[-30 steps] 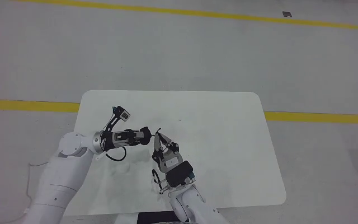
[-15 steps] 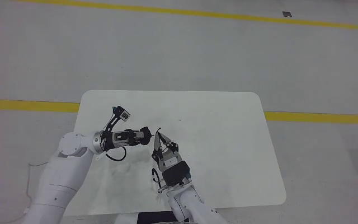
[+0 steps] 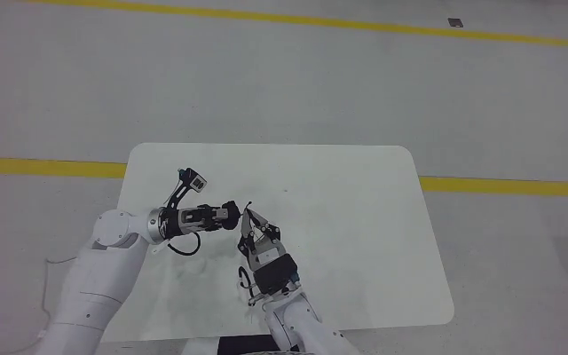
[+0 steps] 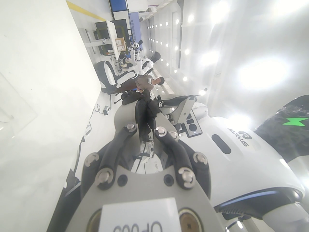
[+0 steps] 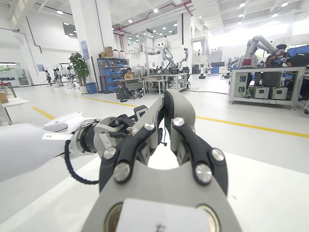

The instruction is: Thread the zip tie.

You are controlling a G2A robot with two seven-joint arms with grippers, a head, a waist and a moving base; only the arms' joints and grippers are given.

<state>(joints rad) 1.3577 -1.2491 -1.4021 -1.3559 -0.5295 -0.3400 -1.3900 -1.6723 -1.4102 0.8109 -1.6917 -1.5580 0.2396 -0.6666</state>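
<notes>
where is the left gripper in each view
top view: left gripper left of the white table's middle, tips near the right gripper
left wrist view: the gripper in the foreground, fingers shut
right wrist view: the gripper beyond the right gripper's finger, which hides its tips
shared landmark: the white table

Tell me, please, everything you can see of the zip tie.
The zip tie is a thin black strip, plastic by its look. The right gripper is shut on it, and a short length runs down from the pads to a small knob-like end. From above it shows as a fine dark line over the white table, right beside the left gripper; whether that gripper touches it cannot be told.
</notes>
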